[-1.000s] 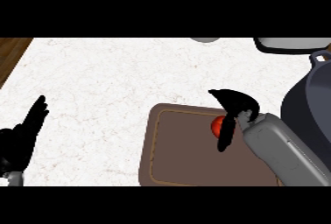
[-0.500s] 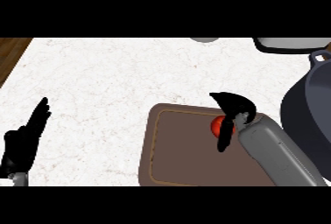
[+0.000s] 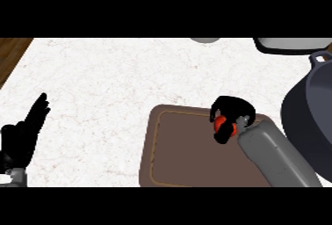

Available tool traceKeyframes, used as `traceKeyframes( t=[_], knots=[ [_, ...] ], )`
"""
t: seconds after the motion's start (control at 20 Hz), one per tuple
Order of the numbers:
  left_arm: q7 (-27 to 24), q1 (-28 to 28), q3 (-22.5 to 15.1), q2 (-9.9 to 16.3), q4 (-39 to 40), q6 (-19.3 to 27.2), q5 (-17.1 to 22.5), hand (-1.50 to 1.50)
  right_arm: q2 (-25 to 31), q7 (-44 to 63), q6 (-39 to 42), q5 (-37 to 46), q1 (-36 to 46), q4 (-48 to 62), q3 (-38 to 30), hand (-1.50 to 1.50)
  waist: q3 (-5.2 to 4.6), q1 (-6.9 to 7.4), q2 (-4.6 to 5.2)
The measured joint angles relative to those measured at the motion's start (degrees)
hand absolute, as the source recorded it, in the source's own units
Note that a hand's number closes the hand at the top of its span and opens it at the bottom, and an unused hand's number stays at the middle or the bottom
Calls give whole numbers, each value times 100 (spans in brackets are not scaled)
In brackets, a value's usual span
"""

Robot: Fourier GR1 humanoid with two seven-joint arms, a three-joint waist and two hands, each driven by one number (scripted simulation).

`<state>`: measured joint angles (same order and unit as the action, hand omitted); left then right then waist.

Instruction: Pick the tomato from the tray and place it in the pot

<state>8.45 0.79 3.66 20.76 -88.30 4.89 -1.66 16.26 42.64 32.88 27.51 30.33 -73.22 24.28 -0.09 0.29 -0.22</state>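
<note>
Where curled over the tray (image 3: pixel 188 154), right hand (image 3: pixel 228 115): black fingers and thumb closed round the tomato (image 3: pixel 221 124), red and round, mostly hidden, at the tray's upper right part. Left hand (image 3: pixel 23 136): open, fingers straight and upward, resting at the view's left edge. Against 0.5 s ago: right hand's fingers have closed round the tomato, itself about in place; left hand about the same. Tray: brown, flat, rectangular with rounded corners and a thin lighter inset line. Pot (image 3: pixel 311 114): dark grey, round, smooth, at the right edge beside the tray. Table (image 3: pixel 117 74): white, faintly veined, stone-like.
</note>
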Motion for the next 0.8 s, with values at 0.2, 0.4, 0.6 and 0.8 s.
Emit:
traceKeyframes(
  t=[0.2,0.4,0.6,0.8],
  knots=[
    [-87,113,152,-50,-18,-152,-32,0,-139,-102,128,275,-49,-11,-160,150,-3,-1,-2],
    [-62,71,202,-188,-15,-177,-192,0,-314,-107,271,503,-119,-82,-357,150,3,-7,10],
    [-85,191,286,-206,32,-136,-188,0,349,-1205,644,477,-759,-1177,177,150,14,-189,-57],
    [-47,270,385,-190,99,-96,-164,0,969,-2425,816,511,-1120,-2319,820,150,35,-421,-182]
  ],
)
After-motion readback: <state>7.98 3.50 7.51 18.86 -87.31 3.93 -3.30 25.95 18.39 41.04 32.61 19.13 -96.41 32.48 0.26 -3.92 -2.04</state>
